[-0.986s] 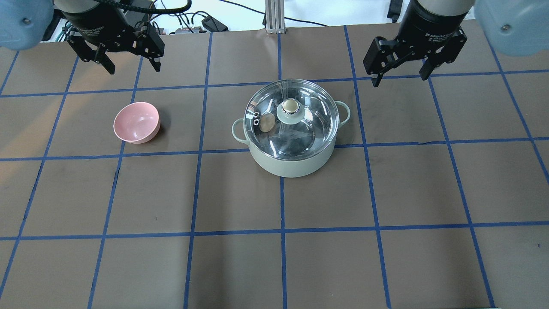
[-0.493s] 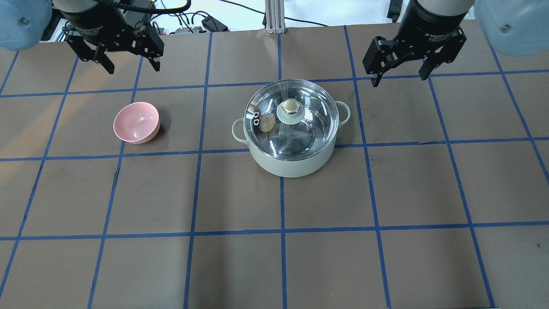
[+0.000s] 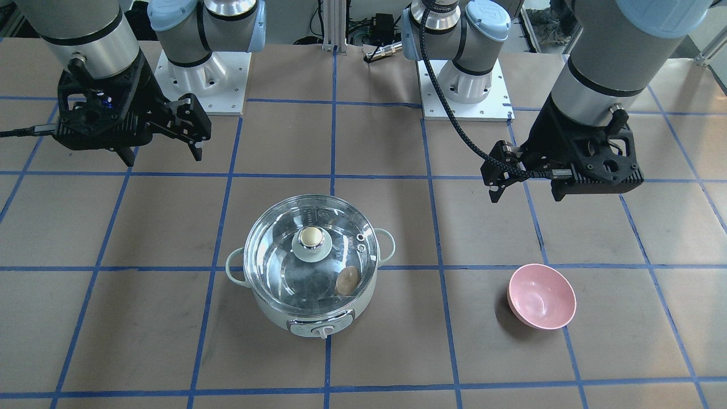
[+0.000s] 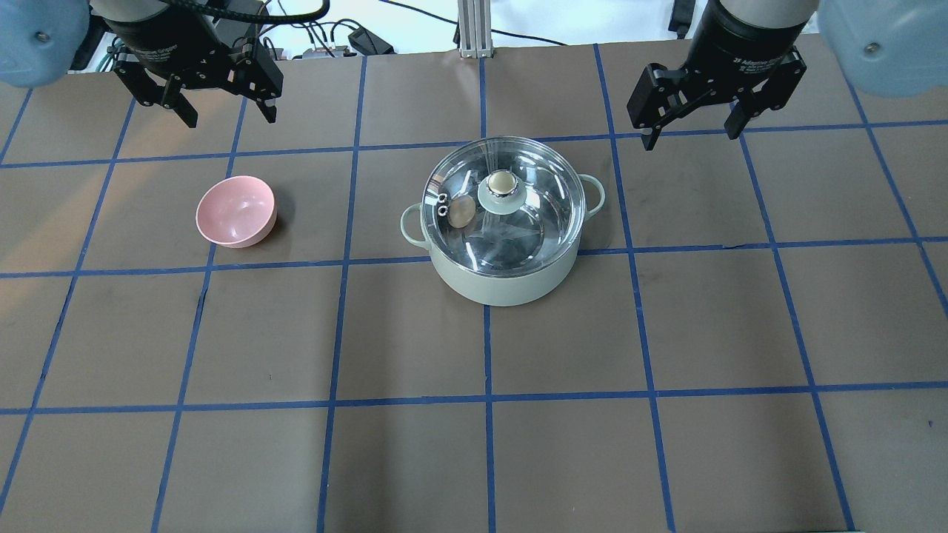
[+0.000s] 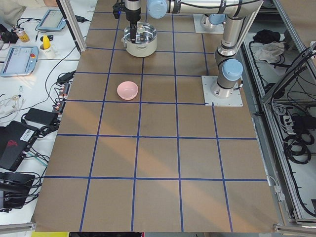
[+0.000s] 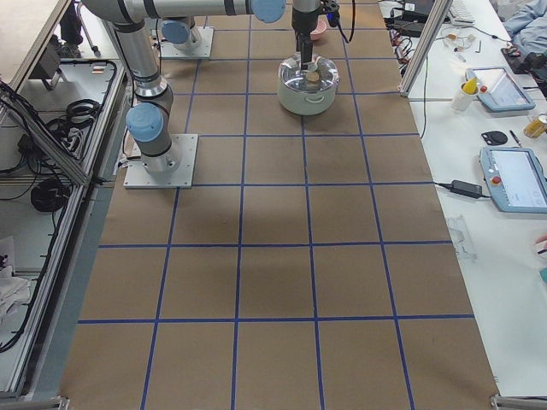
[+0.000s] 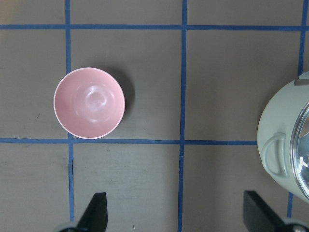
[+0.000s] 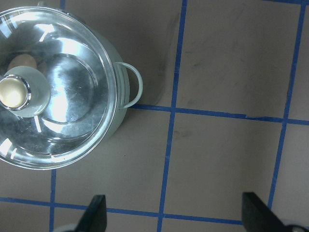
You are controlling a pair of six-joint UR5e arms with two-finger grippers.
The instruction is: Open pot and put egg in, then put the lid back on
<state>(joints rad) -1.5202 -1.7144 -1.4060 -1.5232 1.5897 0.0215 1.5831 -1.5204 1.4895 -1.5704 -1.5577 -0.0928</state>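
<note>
The pot (image 4: pixel 503 285) stands mid-table with the clear glass lid (image 4: pixel 529 226) seated on it, its cream-gold knob (image 4: pixel 501 183) on top. The egg (image 4: pixel 461 212) shows through the glass, inside the pot near the steam vent; it also shows in the front view (image 3: pixel 346 280). My left gripper (image 4: pixel 231 112) is open and empty, raised at the back left, beyond the pink bowl. My right gripper (image 4: pixel 692 133) is open and empty, raised at the back right of the pot. The right wrist view shows the lid (image 8: pixel 72 106) and the knob (image 8: pixel 14 92).
An empty pink bowl (image 4: pixel 235 211) sits left of the pot, also in the left wrist view (image 7: pixel 89 103). The pot's control dial (image 3: pixel 324 331) faces away from the robot. The brown table has a blue tape grid.
</note>
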